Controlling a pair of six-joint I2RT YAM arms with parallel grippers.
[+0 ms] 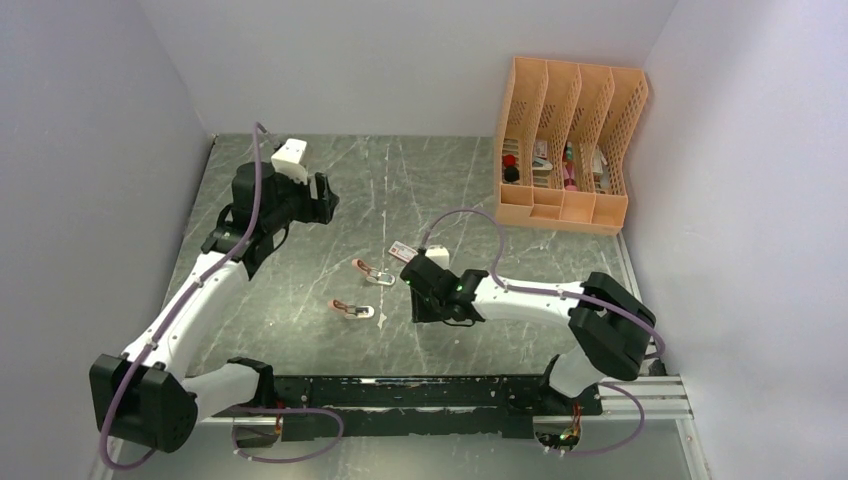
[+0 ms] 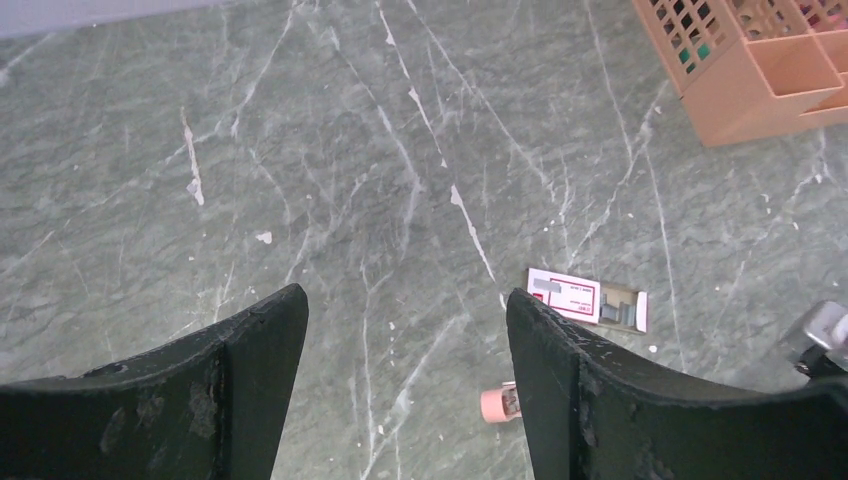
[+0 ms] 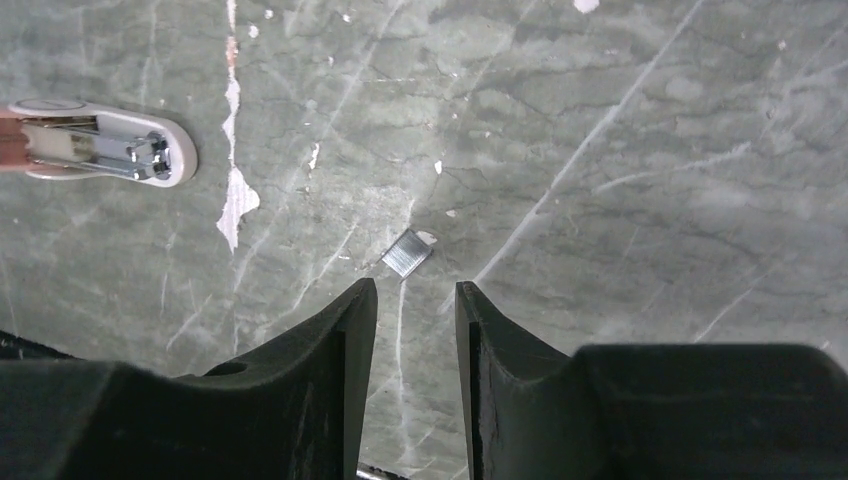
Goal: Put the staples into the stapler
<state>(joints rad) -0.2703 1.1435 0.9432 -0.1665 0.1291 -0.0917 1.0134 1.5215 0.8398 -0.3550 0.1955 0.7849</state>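
Well left of the staple box (image 2: pixel 568 294), the left gripper (image 2: pixel 405 305) hangs wide open and empty over open table (image 2: pixel 350 150). A stapler (image 1: pixel 372 272) and a second stapler (image 1: pixel 352 309) lie just near-left of the box. Just nearer than the box, the right gripper (image 3: pixel 415 292) is narrowly parted and empty, a loose staple strip (image 3: pixel 406 252) just past its tips.

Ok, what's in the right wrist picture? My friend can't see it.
A small silvery strip of staples lies on the green marbled table, just beyond the tips of the right arm's two black fingers, which stand slightly apart, holding nothing. A stapler lies at the upper left.
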